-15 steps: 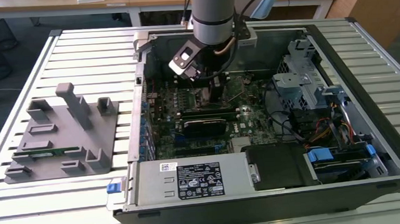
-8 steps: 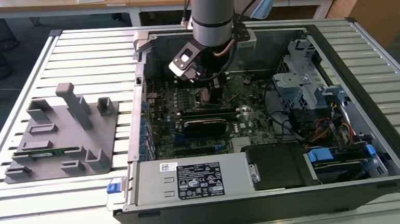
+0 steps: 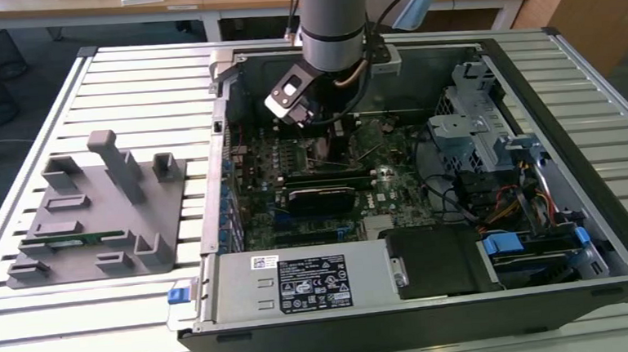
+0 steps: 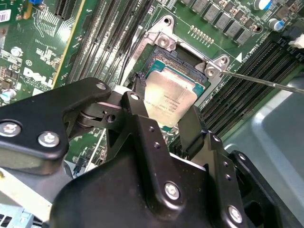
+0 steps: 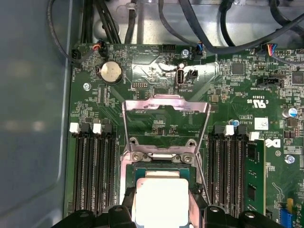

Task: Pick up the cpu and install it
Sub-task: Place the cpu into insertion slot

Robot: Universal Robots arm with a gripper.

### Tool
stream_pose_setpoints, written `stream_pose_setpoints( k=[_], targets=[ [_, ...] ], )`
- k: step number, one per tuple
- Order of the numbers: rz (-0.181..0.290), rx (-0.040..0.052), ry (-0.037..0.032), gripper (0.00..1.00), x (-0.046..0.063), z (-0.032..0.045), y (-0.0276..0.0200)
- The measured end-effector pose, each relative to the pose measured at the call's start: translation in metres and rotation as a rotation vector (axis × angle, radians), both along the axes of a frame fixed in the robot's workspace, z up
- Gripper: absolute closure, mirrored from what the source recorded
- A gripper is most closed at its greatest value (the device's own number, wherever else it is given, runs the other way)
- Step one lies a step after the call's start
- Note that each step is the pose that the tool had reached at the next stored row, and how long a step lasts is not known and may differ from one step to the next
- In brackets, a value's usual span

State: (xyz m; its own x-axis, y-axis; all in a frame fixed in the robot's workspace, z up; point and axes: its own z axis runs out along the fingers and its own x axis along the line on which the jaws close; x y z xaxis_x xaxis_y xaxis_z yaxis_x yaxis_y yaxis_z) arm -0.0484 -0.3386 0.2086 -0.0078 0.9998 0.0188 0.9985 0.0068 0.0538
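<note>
- Your black two-fingered gripper (image 4: 164,102) is down inside the open black-and-grey metal computer case (image 3: 568,50), over the green motherboard (image 5: 142,80).
- Between the fingers (image 4: 140,118) sits the cpu (image 4: 172,95), a small flat square chip with a shiny silver metal top and pale rim. The fingers are closed to its width and bear on two opposite edges, so you can take it as gripped.
- Directly under the fingers is the black-framed square socket (image 5: 161,166) (its silver mounting brackets (image 4: 164,42) show just beyond the fingertips in both wrist views). The chip lies level and square to that frame, at or just above its seat. You cannot tell whether it has touched down.
- Beyond the fingertips the silver metal load plate (image 5: 164,114) stands hinged open. The thin wire lever (image 4: 266,81) is swung out to one side of the fingers.
- Progress, as a judgement: pickup and carry are done, and alignment looks good. Not yet done: chip released, plate closed, lever latched.
</note>
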Motion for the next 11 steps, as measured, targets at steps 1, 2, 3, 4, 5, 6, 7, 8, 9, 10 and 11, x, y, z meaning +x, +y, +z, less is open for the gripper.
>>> stream_pose_setpoints(
  k=[1,2,3,4,5,6,7,8,9,10,11],
  targets=[
    [0.0,0.0001,0.0,0.47,-0.0002,-0.001,-0.0003],
    [0.0,0.0003,0.0,0.47,-0.0003,-0.0023,-0.0004],
    [0.0,0.0005,0.0001,0.47,-0.0003,-0.0037,-0.0004],
    [0.0,0.0006,0.0003,0.47,-0.0003,-0.0049,-0.0004],
    [0.0,0.0012,0.0004,0.47,-0.0003,-0.0056,-0.0004],
    [0.0,0.0023,0.0004,0.47,-0.0003,-0.0061,-0.0006],
    [0.0,0.0033,0.0003,0.47,-0.0003,-0.0065,-0.0008],
    [0.0,0.0039,0.0003,0.47,-0.0003,-0.0071,-0.001],
    [-0.001,0.004,0.0003,0.47,-0.0005,-0.0075,-0.0012],
    [-0.002,0.0042,0.0003,0.47,-0.0005,-0.008,-0.0015],
    [-0.002,0.0044,0.0003,0.47,-0.0006,-0.0084,-0.0018]
  ],
)
